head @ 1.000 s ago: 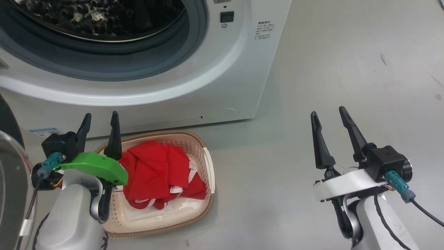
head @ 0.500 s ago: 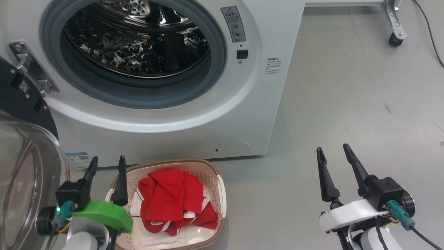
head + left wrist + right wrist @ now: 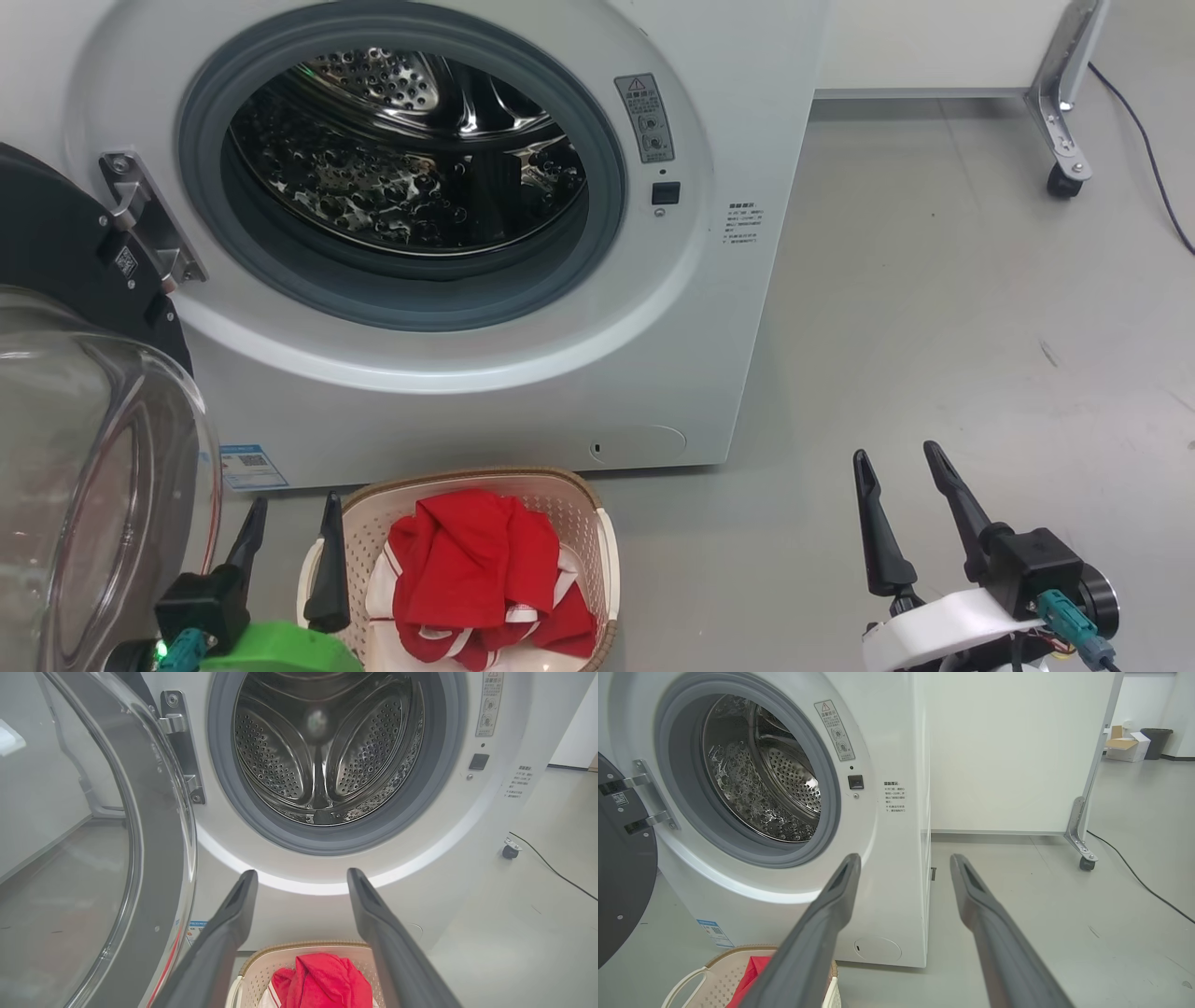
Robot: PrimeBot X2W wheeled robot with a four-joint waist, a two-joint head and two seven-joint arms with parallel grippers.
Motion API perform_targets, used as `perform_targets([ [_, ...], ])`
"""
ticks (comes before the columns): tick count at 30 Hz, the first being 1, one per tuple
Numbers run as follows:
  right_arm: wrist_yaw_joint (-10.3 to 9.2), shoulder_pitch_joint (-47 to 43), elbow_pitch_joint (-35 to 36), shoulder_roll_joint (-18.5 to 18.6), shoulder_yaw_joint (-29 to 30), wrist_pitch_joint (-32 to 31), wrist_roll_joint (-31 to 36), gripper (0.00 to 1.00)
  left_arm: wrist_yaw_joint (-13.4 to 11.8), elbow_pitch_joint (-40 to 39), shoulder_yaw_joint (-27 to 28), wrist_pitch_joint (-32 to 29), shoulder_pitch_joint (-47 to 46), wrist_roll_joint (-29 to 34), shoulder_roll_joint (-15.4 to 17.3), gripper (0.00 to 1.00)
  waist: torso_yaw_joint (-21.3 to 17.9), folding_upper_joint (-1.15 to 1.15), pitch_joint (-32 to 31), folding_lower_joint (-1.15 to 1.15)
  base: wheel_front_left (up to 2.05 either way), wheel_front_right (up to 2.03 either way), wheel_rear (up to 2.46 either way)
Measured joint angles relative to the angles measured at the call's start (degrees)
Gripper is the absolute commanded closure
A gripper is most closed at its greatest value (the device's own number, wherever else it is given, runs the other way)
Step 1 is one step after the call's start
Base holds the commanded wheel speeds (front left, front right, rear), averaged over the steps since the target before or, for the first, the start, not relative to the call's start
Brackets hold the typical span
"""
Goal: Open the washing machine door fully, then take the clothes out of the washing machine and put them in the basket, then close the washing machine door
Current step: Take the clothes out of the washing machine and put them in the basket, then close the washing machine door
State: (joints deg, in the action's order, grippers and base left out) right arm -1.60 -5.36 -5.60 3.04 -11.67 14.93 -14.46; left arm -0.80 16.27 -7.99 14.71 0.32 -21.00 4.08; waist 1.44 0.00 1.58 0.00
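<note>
The white washing machine (image 3: 523, 392) (image 3: 467, 826) (image 3: 887, 868) stands with its steel drum (image 3: 401, 159) (image 3: 322, 746) bare inside. Its door (image 3: 84, 448) (image 3: 140, 858) (image 3: 621, 877) hangs swung out to the left, glass bowl toward me. On the floor in front sits the cream basket (image 3: 597, 532) (image 3: 261, 970) (image 3: 710, 980), and the red clothes (image 3: 476, 569) (image 3: 322, 984) (image 3: 749, 975) lie heaped in it. My left gripper (image 3: 289, 509) (image 3: 301, 877) is open just left of the basket. My right gripper (image 3: 901, 462) (image 3: 903, 861) is open above bare floor to the right.
A white panel on a metal leg with a castor (image 3: 1064, 177) (image 3: 1085, 863) stands right of the machine, and a black cable (image 3: 1148, 168) (image 3: 1134, 872) runs over the grey floor (image 3: 934, 327). A box and bin (image 3: 1141, 744) sit far back.
The head camera has tilted up, so the whole picture slid down: more of the drum and door shows, both grippers sit lower in the picture. Both grippers stay open and the clothes stay in the basket.
</note>
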Motion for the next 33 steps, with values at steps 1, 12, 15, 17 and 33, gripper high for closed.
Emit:
perform_targets([
  [1, -0.02, -0.19, 0.04, -0.05, 0.05, 0.00, -0.01, 0.00, -0.09, -0.51, -0.01, 0.00, 0.51, 0.00, 0.00, 0.00, -0.02, 0.00, -0.07, 0.00, 0.00, 0.00, 0.00],
  [12, -0.05, -1.12, 1.31, -0.24, 0.33, 0.00, 0.31, 0.00, -1.00, -5.12, -1.03, 0.00, 3.55, 1.24, -0.01, 0.00, -0.34, 0.00, 0.08, 0.00, 0.00, 0.00, 0.00],
  [15, -0.05, -1.14, 1.46, -0.24, 0.35, 0.00, 0.43, 0.00, -1.33, -5.92, -1.05, 0.00, 3.77, 1.43, 0.00, 0.00, -0.37, 0.00, 0.19, 0.00, 0.00, 0.00, 0.00],
  [17, -0.05, -1.18, 1.56, -0.26, 0.36, 0.00, 0.43, 0.00, -1.44, -6.56, -1.07, 0.00, 4.11, 1.44, 0.03, 0.00, -0.38, 0.00, 0.31, 0.00, 0.00, 0.00, 0.00],
  [33, -0.04, -1.35, 2.03, -0.43, 0.57, 0.00, 0.51, 0.00, -2.53, -10.45, -1.42, -1.09, 6.48, 2.96, 0.43, 0.00, -0.55, 0.00, 0.74, 0.00, -0.03, 0.08, -0.05],
])
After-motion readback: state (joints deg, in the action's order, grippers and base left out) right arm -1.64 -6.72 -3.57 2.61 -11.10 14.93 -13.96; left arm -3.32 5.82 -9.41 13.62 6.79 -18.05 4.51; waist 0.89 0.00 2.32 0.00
